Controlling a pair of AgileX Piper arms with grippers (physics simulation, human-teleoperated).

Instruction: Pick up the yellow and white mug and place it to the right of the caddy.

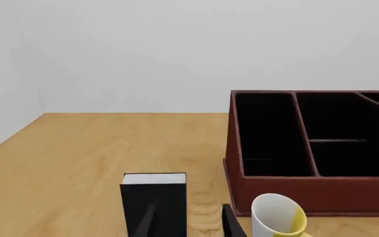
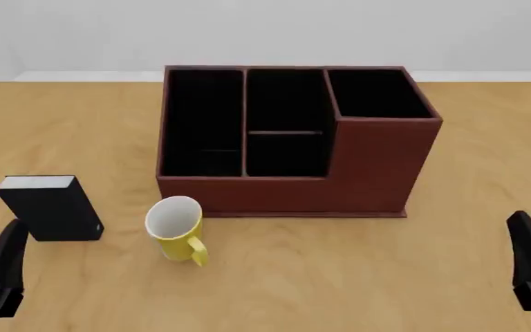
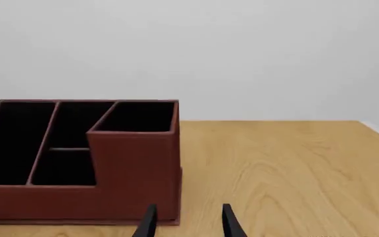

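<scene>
The mug [image 2: 175,227] stands upright on the worktop [image 2: 339,277], just near-left of the caddy [image 2: 289,138]. My left hand [image 1: 188,222] and right hand [image 3: 188,222] both have fingers apart, holding nothing.

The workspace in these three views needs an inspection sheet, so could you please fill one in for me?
Surface: wooden table, light grain.
Job's things: yellow and white mug upright in front of the caddy, near its left end, handle toward the camera.
Clutter: black box with white top left of the mug.
Grippers: left gripper and right gripper open, empty, low at the near edge.
Cables: nothing seen.
Surroundings: plain pale wall.
</scene>
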